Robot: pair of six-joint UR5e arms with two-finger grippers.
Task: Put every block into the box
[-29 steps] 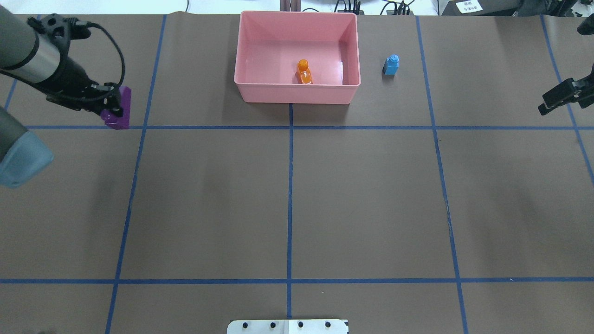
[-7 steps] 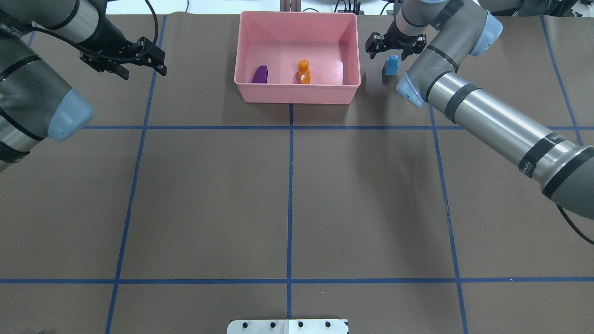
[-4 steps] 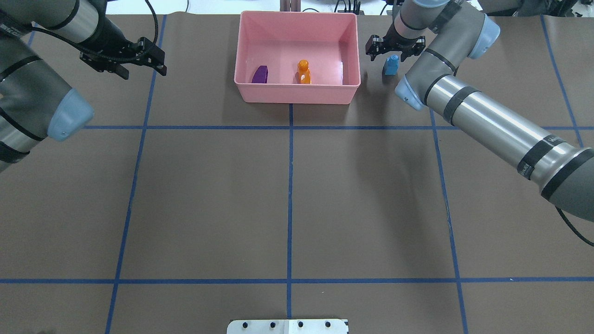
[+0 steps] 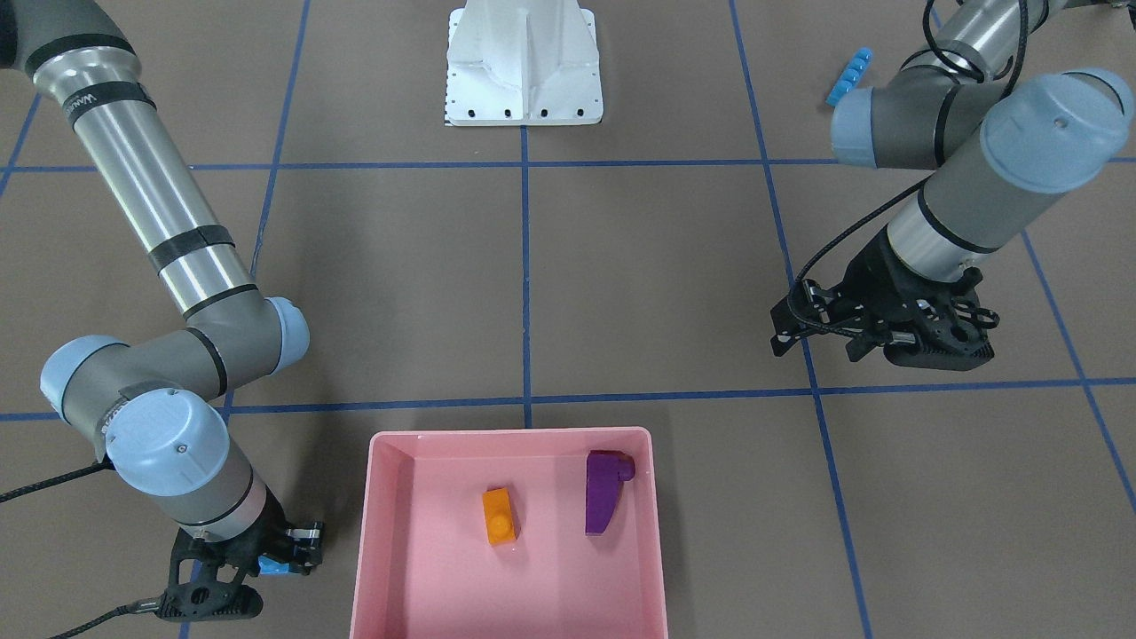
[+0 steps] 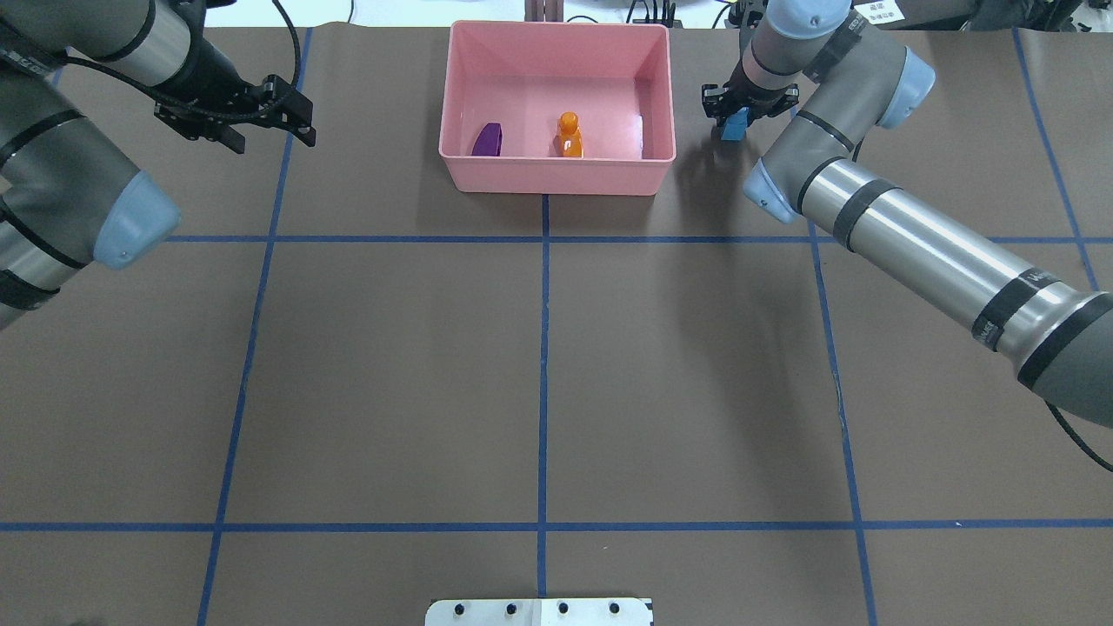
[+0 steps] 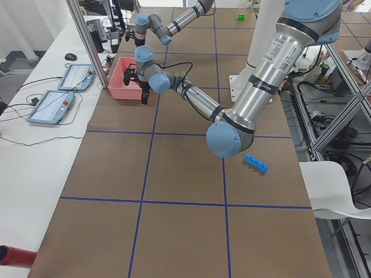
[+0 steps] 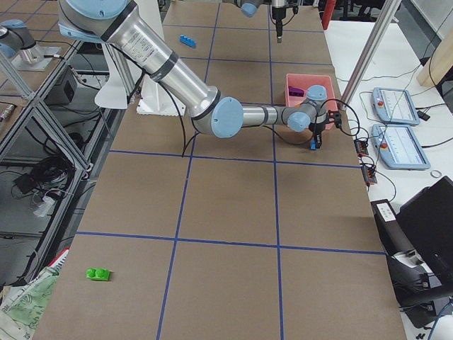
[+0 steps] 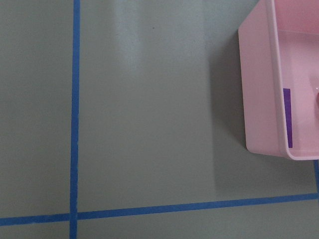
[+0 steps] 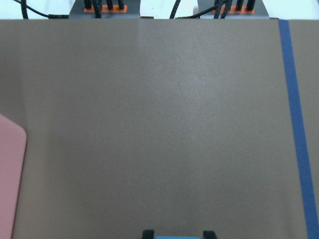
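Observation:
The pink box (image 5: 556, 178) stands at the table's far middle and holds the orange block (image 5: 569, 137) and the purple sloped block (image 5: 487, 139). My right gripper (image 5: 737, 111) is down on the small light-blue block (image 5: 733, 128), just right of the box. Its fingertips (image 9: 148, 234) press the block's sides, and the block (image 4: 275, 568) rests on the table. My left gripper (image 5: 265, 117) is open and empty, hovering left of the box (image 8: 259, 89). The long light-blue block (image 4: 849, 75) and the green block (image 7: 98, 273) lie far from the box.
The white robot base (image 4: 524, 62) sits at the table's near middle edge. Blue tape lines (image 5: 543, 348) grid the brown table cover. Tablets and cables (image 7: 400, 134) lie beyond the far edge behind the box.
Four seconds ago my left gripper held the purple block; it now lies in the box. In the last second my right gripper came down and closed on the small light-blue block.

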